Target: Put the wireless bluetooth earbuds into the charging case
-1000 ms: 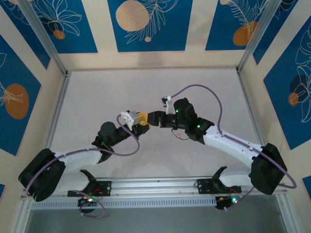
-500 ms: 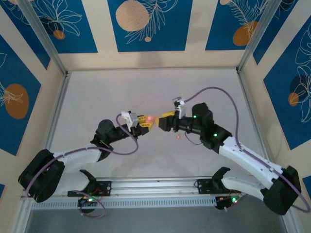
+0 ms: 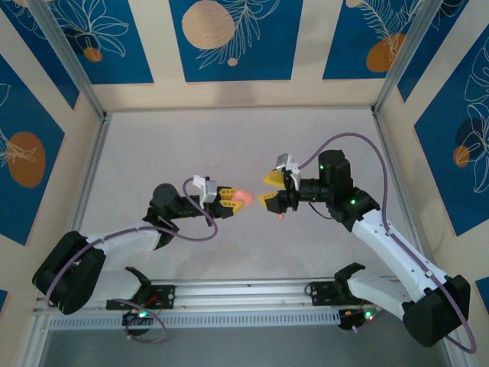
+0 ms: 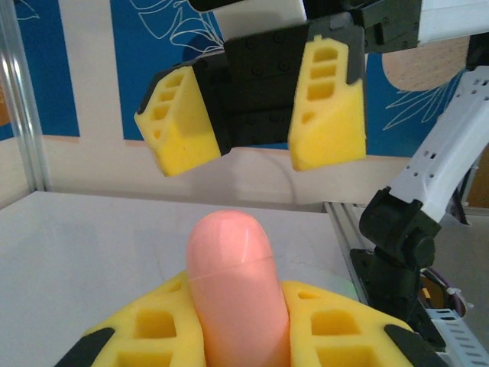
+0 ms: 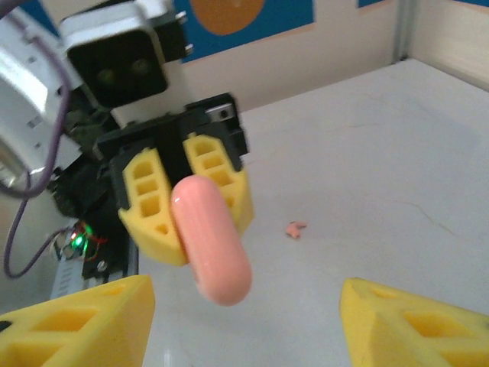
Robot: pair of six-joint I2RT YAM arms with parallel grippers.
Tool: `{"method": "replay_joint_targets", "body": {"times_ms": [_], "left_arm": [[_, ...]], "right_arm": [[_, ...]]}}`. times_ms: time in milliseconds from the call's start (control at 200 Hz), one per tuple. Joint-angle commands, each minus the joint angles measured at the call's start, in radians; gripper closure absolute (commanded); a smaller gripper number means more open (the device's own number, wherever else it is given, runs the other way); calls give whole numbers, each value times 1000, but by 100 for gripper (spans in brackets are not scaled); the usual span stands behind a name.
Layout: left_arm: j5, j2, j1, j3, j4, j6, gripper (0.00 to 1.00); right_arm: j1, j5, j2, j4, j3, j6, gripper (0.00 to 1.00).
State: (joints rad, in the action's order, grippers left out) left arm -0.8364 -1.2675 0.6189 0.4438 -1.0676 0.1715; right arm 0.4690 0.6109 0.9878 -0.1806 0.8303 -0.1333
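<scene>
The left gripper point(image 3: 229, 201) is clamped on the charging case point(image 3: 243, 197), holding it in the air over the middle of the tabletop point(image 3: 153, 153), a little toward the near edge. In the left wrist view the case point(image 4: 237, 283) stands up between the 2 yellow pads point(image 4: 149, 332). Its lower end is buried between them and cut off by the bottom of the picture. A faint seam crosses its rounded top, and the lid looks closed, though the hinge side cannot be seen.

The right gripper point(image 3: 270, 190) faces the case from the right, apart from it, with its jaws spread wide and nothing between them. In the right wrist view only the tips of its 2 fingers point(image 5: 416, 321) show, cropped at the lower corners. The case point(image 5: 212, 238) points toward the gap between them, its rear end hidden in the left claw.

1 pale-pink speck, an earbud point(image 5: 295, 228), lies on the tabletop just right of centre. In the top view it point(image 3: 281, 216) sits just to the near side of the right gripper. It is too small and blurred to make out its shape or which way it lies.
</scene>
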Motion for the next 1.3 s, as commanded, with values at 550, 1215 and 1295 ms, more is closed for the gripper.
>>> {"method": "replay_joint_targets", "body": {"times_ms": [550, 1215, 1295], "left_arm": [[-124, -61, -10, 39, -211, 90, 91], [-28, 99, -15, 62, 280, -213, 46], [2, 152, -13, 79, 450, -319, 41]], "right_arm": [[62, 233, 202, -158, 151, -242, 53], [98, -5, 177, -405, 239, -396, 87], [123, -85, 185, -462, 267, -433, 87]]}}
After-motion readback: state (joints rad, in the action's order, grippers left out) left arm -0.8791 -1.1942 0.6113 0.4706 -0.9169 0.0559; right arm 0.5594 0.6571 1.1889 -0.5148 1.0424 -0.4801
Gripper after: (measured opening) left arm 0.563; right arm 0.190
